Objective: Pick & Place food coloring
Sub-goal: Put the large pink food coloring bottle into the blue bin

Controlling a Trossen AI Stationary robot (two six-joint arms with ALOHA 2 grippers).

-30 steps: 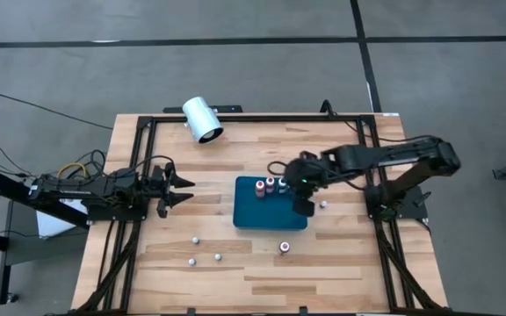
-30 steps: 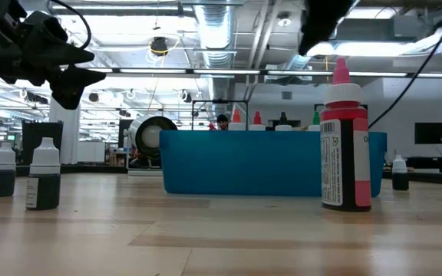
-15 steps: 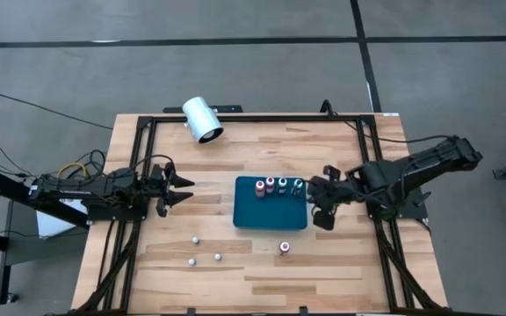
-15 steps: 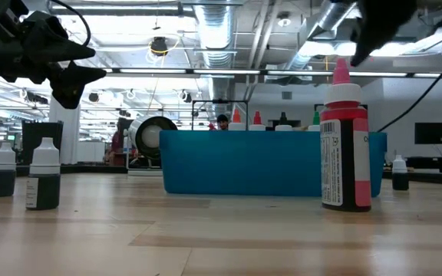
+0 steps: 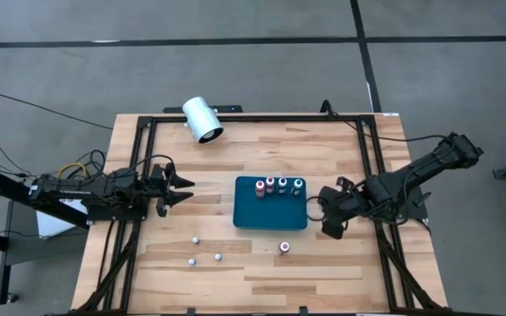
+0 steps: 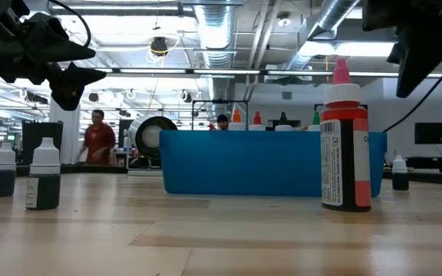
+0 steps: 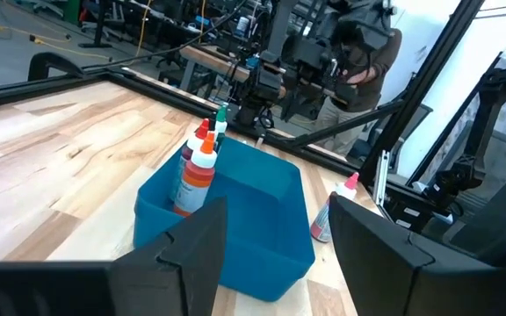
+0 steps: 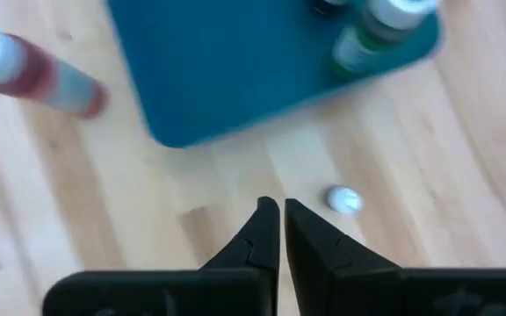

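Four bottles (image 5: pixel 278 185) are standing in the blue bin (image 5: pixel 271 218); five are waiting on the worktop (image 5: pixel 235 263). Right claw (image 5: pixel 330 230) is hanging clenched, empty; left claw (image 5: pixel 185 191) released.

Wooden table (image 5: pixel 235 281), light planks, black frame rails along its edges.

Blue tray (image 5: pixel 271 215) near centre, four bottles (image 5: pixel 278 185) standing in a row along its far edge.

Red bottle (image 5: pixel 284 248) upright on bare wood just in front of the tray.

Three small bottles (image 5: pixel 206 253) loosely grouped on the front-left planks, well apart from the tray.

One small white-capped bottle (image 8: pixel 343 200) on the wood just off the tray's right side.

White cylinder (image 5: pixel 202 119) lying on its side at the far-left corner.
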